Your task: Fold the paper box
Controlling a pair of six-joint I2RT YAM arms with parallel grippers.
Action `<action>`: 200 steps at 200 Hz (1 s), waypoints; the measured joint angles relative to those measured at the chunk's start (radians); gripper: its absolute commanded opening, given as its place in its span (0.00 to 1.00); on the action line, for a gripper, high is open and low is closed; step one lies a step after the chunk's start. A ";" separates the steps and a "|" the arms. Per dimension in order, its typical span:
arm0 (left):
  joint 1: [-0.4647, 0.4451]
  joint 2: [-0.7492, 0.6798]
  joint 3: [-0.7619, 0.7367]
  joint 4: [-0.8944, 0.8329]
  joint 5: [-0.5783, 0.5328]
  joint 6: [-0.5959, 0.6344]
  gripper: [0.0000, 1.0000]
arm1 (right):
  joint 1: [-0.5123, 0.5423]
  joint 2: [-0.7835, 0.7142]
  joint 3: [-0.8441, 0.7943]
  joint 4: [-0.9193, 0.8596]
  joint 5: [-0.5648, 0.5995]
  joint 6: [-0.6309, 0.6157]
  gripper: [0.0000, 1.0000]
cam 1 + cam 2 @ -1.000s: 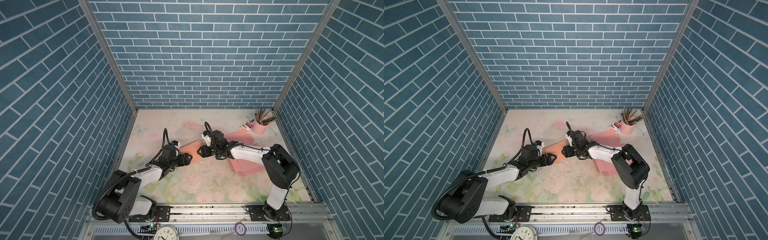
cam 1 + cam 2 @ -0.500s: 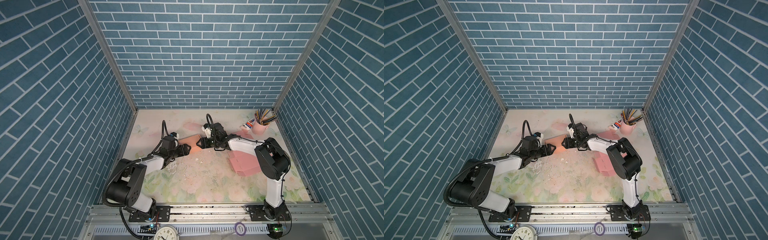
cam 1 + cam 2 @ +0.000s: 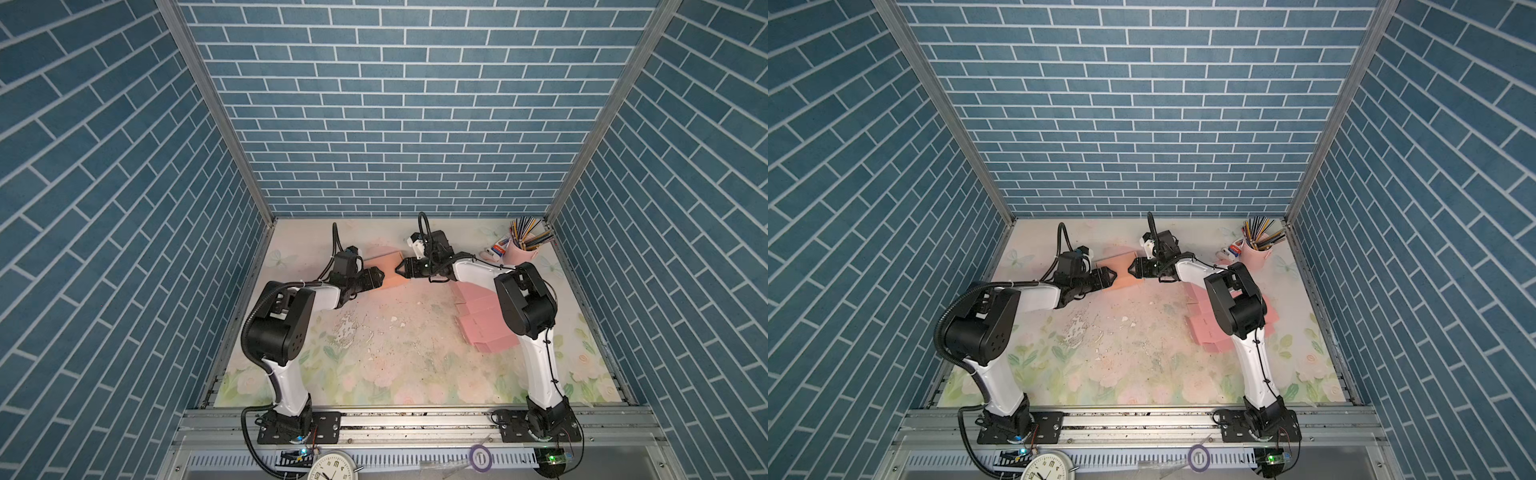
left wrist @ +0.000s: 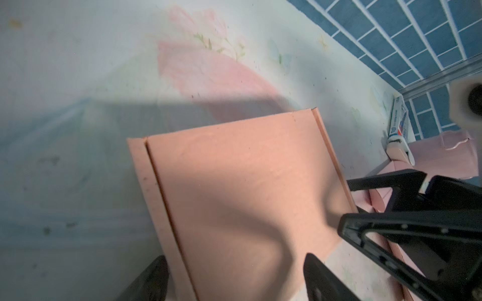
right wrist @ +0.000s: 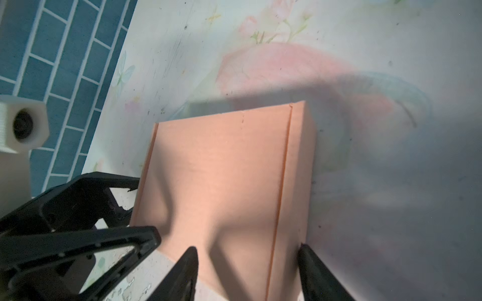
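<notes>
Peach-pink paper box. Pale table mat printed with pastel roses and green leaves. Blue brick-patterned walls with white lines. Pink flat sheets. Pink cup of what look like multicoloured pencils. Black-and-white robot arms.

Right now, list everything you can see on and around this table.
paper box: one, salmon, far middle of table, between the grippers
flat box blanks: a stack, pink, right side
cup: one, pink, far right corner, holding pencils
tube: one, white with blue and red, beside the cup
clock: one, white, near edge
tape ring: one, purple, near rail
table: one, floral
left gripper: one, black, jaws apart at the box's left end
right gripper: one, black, jaws apart at its right end
</notes>
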 measured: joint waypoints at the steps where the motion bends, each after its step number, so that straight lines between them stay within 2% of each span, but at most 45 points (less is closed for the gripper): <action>1: 0.001 0.002 0.003 0.000 0.000 0.000 0.82 | -0.001 0.003 0.004 -0.001 -0.002 0.000 0.62; 34: 0.020 0.086 0.109 0.012 0.002 0.011 0.81 | -0.026 0.055 0.088 -0.009 -0.019 0.000 0.62; 66: 0.024 0.142 0.149 0.025 0.001 0.016 0.81 | -0.035 0.089 0.129 -0.009 -0.029 0.000 0.64; 152: 0.035 0.167 0.168 0.069 0.017 0.011 0.88 | -0.036 0.098 0.123 0.002 -0.032 0.000 0.68; 200: 0.044 0.159 0.149 0.092 0.030 -0.002 0.88 | -0.035 0.082 0.058 0.022 -0.031 0.003 0.70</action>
